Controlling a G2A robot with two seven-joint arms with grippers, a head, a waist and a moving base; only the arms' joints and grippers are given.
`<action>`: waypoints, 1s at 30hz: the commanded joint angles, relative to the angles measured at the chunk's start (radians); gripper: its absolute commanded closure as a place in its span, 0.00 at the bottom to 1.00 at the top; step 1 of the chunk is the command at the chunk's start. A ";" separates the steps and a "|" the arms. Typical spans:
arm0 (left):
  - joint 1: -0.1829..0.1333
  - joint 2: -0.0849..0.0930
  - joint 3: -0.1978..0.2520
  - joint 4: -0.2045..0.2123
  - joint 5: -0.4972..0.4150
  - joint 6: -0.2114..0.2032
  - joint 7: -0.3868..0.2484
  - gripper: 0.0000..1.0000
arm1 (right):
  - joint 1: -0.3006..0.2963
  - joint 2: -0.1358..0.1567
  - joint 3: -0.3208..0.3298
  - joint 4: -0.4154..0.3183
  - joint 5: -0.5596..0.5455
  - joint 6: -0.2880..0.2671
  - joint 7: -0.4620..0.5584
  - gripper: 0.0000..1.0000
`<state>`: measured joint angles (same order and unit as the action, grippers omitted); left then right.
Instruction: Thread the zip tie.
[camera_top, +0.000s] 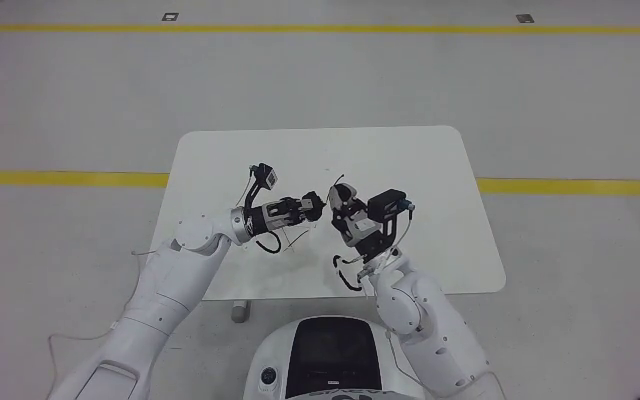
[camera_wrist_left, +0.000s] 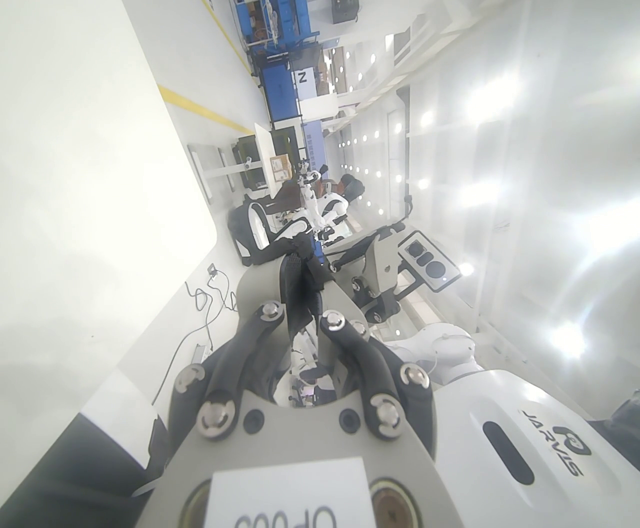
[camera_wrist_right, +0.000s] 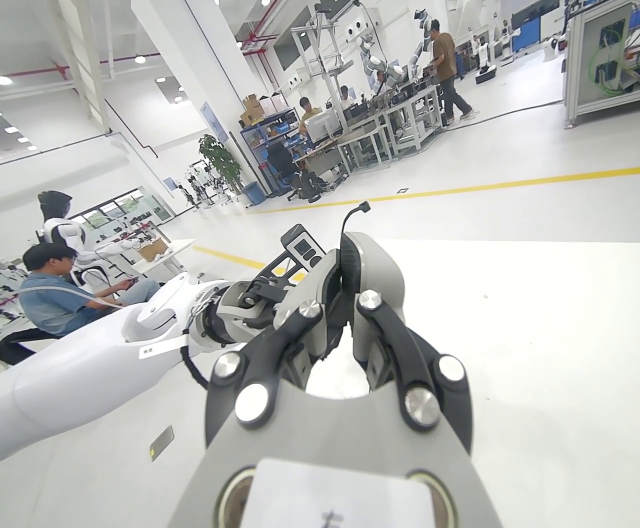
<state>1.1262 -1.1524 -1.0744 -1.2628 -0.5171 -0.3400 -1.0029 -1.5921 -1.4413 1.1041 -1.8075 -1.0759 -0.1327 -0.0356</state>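
White surface below: my right jaws clamp shut on the black zip tie; left jaws closed, contents unclear.

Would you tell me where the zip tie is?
Right wrist view: the zip tie sticks out of the right tool, over the table, near the left tool.

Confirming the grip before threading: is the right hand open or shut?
The right hand is shut on the zip tie: its fingers press together in the right wrist view, the black tie poking past their tips.
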 joint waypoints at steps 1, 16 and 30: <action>0.000 0.000 0.000 0.000 0.000 0.000 0.000 1.00 | 0.001 0.001 -0.001 0.001 0.000 0.002 0.002 1.00; 0.000 0.000 0.000 0.000 0.000 0.000 0.000 1.00 | -0.001 0.007 -0.006 0.002 0.015 0.012 0.017 1.00; 0.000 0.000 0.000 0.000 0.000 0.000 0.000 1.00 | 0.015 0.010 -0.024 0.039 0.008 0.028 0.011 1.00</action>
<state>1.1262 -1.1524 -1.0744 -1.2628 -0.5171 -0.3400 -1.0029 -1.5786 -1.4313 1.0816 -1.7711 -1.0641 -0.1070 -0.0242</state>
